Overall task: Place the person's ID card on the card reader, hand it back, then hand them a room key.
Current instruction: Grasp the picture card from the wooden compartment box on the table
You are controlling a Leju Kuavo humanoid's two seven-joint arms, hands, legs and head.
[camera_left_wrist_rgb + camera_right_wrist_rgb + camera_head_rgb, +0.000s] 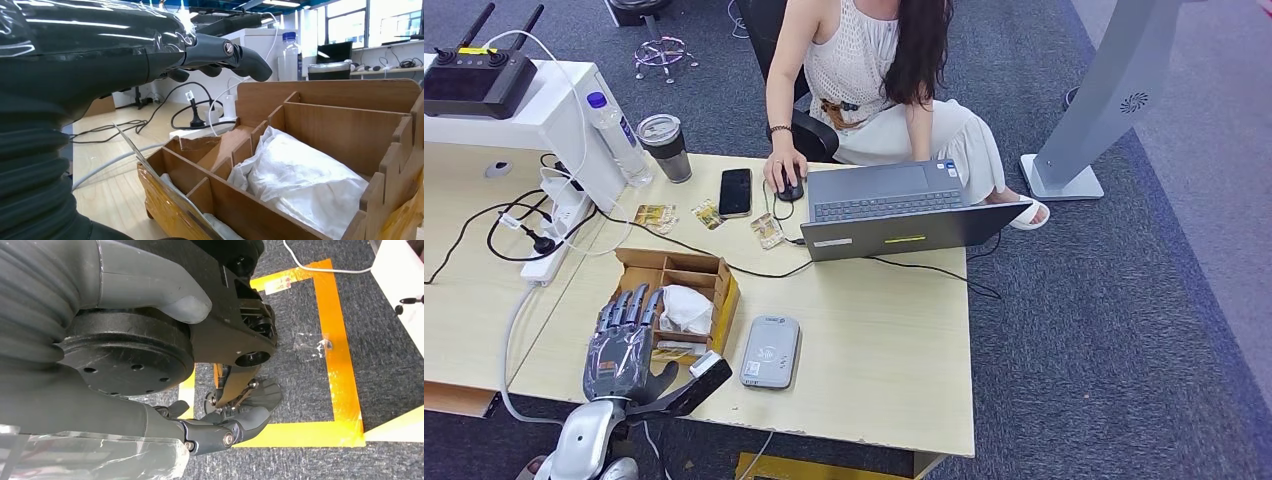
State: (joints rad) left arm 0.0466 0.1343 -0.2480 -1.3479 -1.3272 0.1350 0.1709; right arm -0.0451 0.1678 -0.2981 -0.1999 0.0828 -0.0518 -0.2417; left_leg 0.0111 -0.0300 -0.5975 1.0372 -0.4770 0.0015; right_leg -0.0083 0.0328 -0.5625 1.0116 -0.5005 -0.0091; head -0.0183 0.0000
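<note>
The grey card reader (770, 351) lies flat near the table's front edge. Just to its left stands a wooden compartment box (720, 283), (320, 125) holding a white crumpled bag (686, 308), (300, 175). My left hand (624, 345), (215, 55) hovers over the box's near-left corner with fingers stretched forward and thumb out toward the reader, holding nothing. A thin clear sheet (150, 167) leans along the box's near side. My right hand (220, 432) hangs low beside my body above the floor and holds nothing. The person (864, 70) sits at the far side, one hand on a mouse (790, 187).
An open laptop (889, 208) sits at the far right of the table, with a phone (735, 191), small packets (656, 217), a tumbler (665, 146) and a water bottle (616, 135) to its left. Cables and a power strip (559, 230) lie left. Orange tape (340, 355) marks the carpet.
</note>
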